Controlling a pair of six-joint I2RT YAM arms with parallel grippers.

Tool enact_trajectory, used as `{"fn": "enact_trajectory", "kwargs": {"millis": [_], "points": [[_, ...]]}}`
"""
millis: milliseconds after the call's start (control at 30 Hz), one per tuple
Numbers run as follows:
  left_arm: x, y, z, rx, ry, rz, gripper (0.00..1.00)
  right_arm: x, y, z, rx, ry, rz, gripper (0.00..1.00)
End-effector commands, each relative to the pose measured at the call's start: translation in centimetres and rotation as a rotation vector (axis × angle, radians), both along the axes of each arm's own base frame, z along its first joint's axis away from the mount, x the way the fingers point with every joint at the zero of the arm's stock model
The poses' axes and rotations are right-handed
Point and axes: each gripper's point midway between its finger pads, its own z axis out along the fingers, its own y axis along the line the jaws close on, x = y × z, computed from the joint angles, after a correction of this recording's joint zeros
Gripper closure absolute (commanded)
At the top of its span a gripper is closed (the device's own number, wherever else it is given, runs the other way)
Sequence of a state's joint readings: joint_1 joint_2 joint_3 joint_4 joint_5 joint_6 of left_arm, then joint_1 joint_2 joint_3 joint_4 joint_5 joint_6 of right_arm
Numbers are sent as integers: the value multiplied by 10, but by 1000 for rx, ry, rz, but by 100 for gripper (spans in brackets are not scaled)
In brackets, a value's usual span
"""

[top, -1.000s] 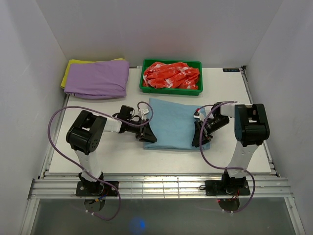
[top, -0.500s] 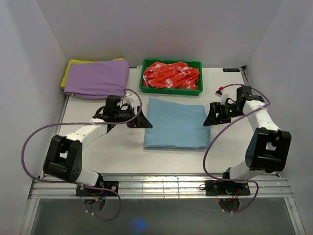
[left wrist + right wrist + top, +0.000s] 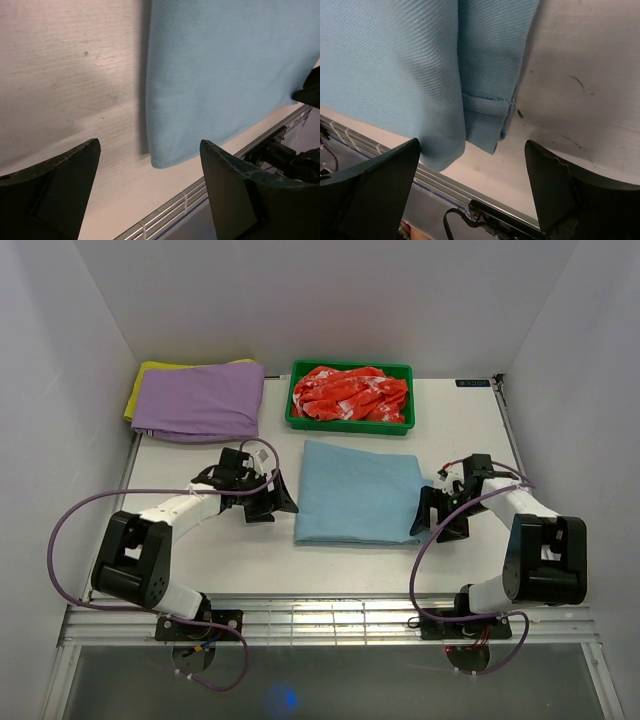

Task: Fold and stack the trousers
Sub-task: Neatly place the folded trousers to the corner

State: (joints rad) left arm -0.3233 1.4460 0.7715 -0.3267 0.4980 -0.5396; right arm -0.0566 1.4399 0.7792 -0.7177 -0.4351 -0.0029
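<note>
The trousers (image 3: pixel 358 492) are laid flat in the middle of the surface (image 3: pixel 250 560), folded into a neat blue block of more than one layer. In the right wrist view a hem is seen at the near right corner, where one layer sticks out a little past another.

The left claw (image 3: pixel 275 495) is held low just beside the left edge of the trousers. Its fingers are spread apart and nothing is held between them. The right claw (image 3: pixel 432 520) is held low at the near right corner. It is spread apart too, with nothing gripped. Whether the cloth is touched by either one cannot be told.

Behind the trousers a green tray (image 3: pixel 350 426) is set, with a red cloth (image 3: pixel 350 392) in it. At the back left a purple cloth (image 3: pixel 200 400) is laid folded on a yellow cloth (image 3: pixel 135 390).

The folding looks mostly done. It is judged that the block is to be gripped at both sides, either for one more fold or to be carried to the pile. For that, both claws need to be brought onto the edges and closed so that all the layers are caught together. If only the top layer is caught, the fold may be pulled open. Both sides should be lifted evenly so the block is kept flat.
</note>
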Motion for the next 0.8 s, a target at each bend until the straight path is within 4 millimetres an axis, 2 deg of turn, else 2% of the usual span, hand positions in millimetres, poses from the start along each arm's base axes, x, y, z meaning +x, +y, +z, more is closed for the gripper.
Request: {"fn": "enact_trajectory", "kwargs": {"millis": [0,133,167,200,267,300,367,400,433,467,567,767], "points": [[0,8,-16,60,67,76,9,12,0,-5,-56,-48,-63,10],[9,1,-26,102,93,88,9,18,2,-20,-72,-26,-72,6],[6,-3,-33,116,122,78,9,21,2,-22,-71,-22,-75,1],[5,-6,-35,118,137,69,9,18,10,-26,-71,-1,-46,3],[5,-13,-36,128,137,53,9,21,12,-27,-73,1,-43,11],[5,-15,-40,129,145,49,9,22,14,-27,-71,-2,-36,20],[0,-24,-41,108,162,36,8,22,18,-27,-61,-3,-31,29],[0,-28,-42,103,159,33,8,22,20,-26,-59,-5,-25,41],[-2,-30,-43,103,161,29,8,22,22,-25,-50,-8,-21,47],[-8,-33,-46,102,171,21,8,22,23,-25,-47,-8,-20,58],[-14,-31,-52,115,198,43,9,27,26,-20,-30,-24,-21,69],[-33,-25,-61,124,261,69,20,27,31,-14,1,-39,-22,83]]}}
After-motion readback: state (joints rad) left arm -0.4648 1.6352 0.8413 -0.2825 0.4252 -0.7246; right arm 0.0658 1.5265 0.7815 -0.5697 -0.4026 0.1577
